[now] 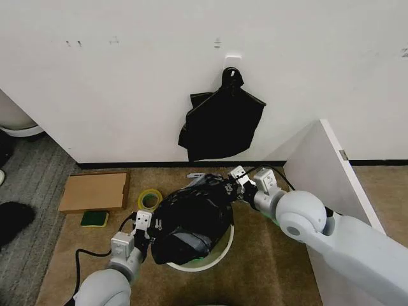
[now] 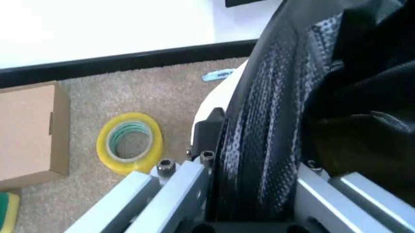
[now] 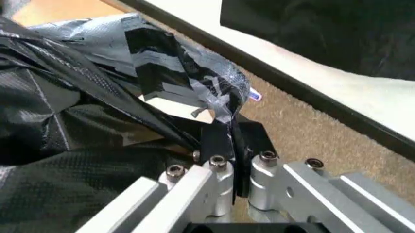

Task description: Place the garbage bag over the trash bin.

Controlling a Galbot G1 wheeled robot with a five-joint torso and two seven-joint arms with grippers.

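Observation:
The garbage bag (image 1: 191, 220), glossy wrinkled black film, is draped over the trash bin (image 1: 220, 252), whose cream-white rim shows along the near right side. My left gripper (image 1: 143, 224) is at the bag's left edge; in the left wrist view the film (image 2: 272, 111) runs between the fingers of this gripper (image 2: 259, 150), which is shut on it. At the bag's far right edge, my right gripper (image 1: 237, 181) is shut on a pinched fold (image 3: 194, 87), as the right wrist view shows (image 3: 230, 141). The bag hides most of the bin.
A yellow tape roll (image 1: 150, 199) lies left of the bin, with a flat cardboard box (image 1: 94, 191) and green sponge (image 1: 94, 218) beyond. A black bundle (image 1: 220, 121) hangs on the wall behind. A white partition (image 1: 322, 166) stands close on the right.

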